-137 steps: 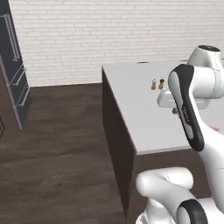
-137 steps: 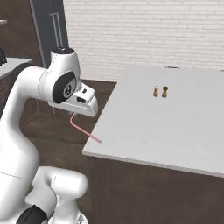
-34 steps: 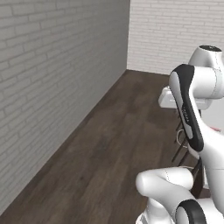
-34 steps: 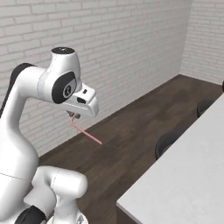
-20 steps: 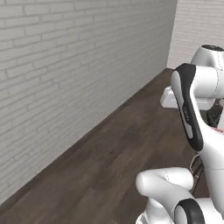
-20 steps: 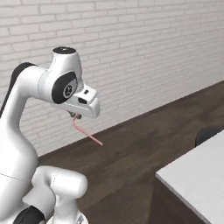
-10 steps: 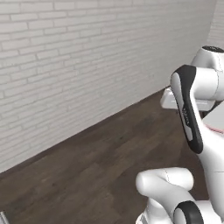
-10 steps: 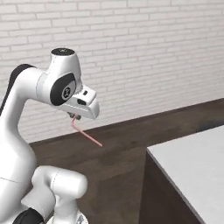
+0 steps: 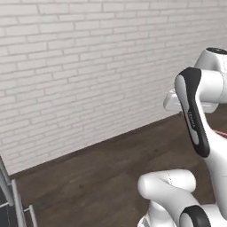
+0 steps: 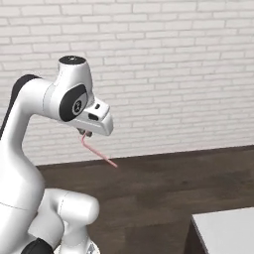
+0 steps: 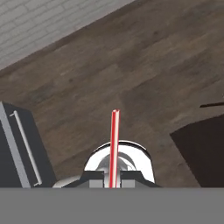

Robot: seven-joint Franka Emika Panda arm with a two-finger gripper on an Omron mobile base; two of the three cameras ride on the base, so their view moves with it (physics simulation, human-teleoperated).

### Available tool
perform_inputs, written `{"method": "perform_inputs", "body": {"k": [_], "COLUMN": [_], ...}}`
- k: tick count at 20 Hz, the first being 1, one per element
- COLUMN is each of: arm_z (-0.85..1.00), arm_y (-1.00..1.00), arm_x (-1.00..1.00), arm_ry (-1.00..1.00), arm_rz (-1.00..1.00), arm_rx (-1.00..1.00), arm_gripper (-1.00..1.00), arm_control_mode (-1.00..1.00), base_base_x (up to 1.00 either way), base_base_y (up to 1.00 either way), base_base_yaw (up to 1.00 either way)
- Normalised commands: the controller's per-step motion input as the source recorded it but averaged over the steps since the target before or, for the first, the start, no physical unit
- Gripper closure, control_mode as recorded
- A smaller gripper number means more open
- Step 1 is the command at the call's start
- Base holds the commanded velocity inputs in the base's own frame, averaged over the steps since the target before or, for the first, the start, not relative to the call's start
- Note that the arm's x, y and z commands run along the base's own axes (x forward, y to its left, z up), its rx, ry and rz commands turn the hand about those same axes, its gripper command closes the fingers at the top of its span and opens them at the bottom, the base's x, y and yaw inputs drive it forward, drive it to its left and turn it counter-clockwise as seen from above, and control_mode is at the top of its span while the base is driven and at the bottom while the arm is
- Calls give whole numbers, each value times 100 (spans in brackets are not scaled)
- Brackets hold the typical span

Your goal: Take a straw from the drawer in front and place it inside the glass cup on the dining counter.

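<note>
I stand in a rendered home kitchen and dining room. A whitewashed brick wall (image 10: 163, 74) runs ahead of me above a dark wood plank floor (image 10: 158, 188). A white slab counter (image 10: 225, 230) on a dark base shows its corner at my right, and a dark cabinet (image 11: 17, 148) with a slim metal handle sits low nearby.

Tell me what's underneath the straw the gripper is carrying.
In the hand view, the straw sticks out from between the fingers over the robot's own white base and dark wood floor. The floor directly beneath the base is covered, so nothing can be read there.
</note>
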Motion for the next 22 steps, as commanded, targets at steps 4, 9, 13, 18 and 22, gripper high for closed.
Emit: {"method": "perform_inputs", "body": {"k": [4,9,13,18,22], "arm_z": [0,0,0,0,0], "arm_y": [0,0,0,0,0], "arm_x": [0,0,0,0,0], "arm_ry": [0,0,0,0,0], "arm_rz": [0,0,0,0,0], "arm_rx": [0,0,0,0,0], "arm_gripper": [100,100,100,100,100], "arm_control_mode": [100,100,100,100,100], "base_base_x": [100,100,100,100,94], "base_base_y": [0,0,0,0,0], "base_base_yaw": [30,25,15,2,-40]}}
